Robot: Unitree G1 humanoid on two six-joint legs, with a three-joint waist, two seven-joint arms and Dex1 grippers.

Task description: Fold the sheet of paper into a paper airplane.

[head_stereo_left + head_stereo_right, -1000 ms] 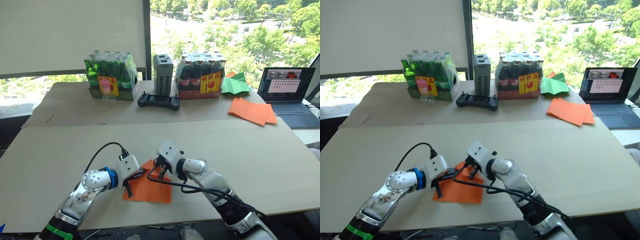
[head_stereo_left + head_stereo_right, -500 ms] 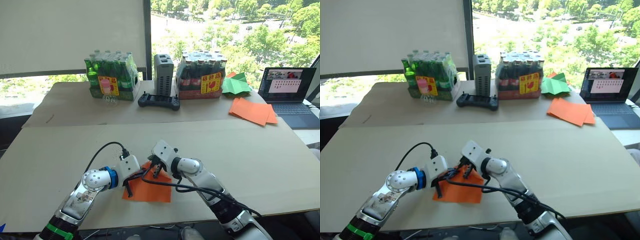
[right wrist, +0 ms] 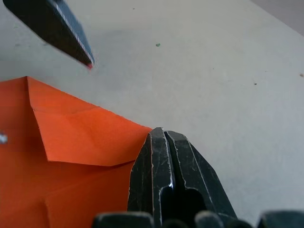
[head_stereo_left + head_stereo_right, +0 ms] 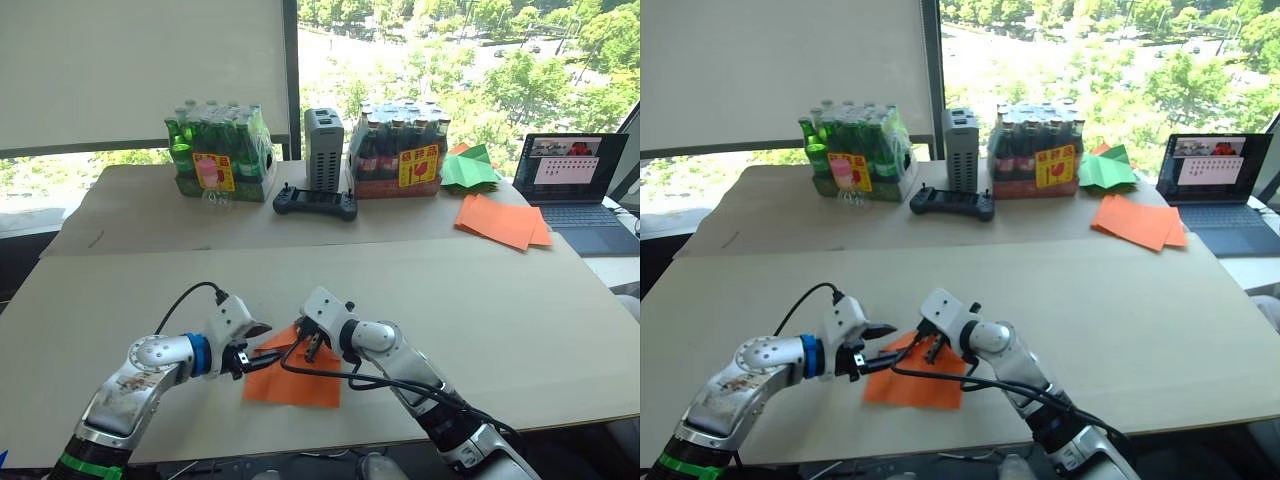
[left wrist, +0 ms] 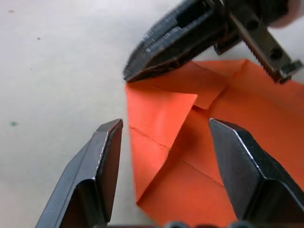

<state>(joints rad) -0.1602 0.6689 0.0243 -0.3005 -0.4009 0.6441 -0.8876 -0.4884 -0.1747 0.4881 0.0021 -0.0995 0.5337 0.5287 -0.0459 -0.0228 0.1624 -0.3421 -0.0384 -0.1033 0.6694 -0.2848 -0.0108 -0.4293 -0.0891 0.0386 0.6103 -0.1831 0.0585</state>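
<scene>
The orange sheet of paper (image 4: 297, 377) lies flat near the table's front edge, with its far corner folded over into a triangular flap (image 5: 164, 111). My left gripper (image 4: 262, 347) hovers at the sheet's left corner, open, nothing between its fingers (image 5: 108, 152). My right gripper (image 4: 312, 346) is shut, its closed tips (image 3: 164, 147) pressing down at the sheet's far corner beside the flap. In the left wrist view the right gripper (image 5: 183, 35) shows as a closed black wedge on the paper. No finished paper airplane shape is formed; the sheet has only folded corners and creases.
At the back right lie a pile of orange sheets (image 4: 503, 222), a green paper shape (image 4: 470, 168) and a laptop (image 4: 575, 182). Two bottle packs (image 4: 220, 155) (image 4: 400, 150), a grey box (image 4: 325, 148) and a black controller (image 4: 315, 203) line the far table.
My left gripper has opened and drawn back to the left, still over the sheet's left corner. The right gripper stayed shut and slid a little left along the sheet's far corner.
</scene>
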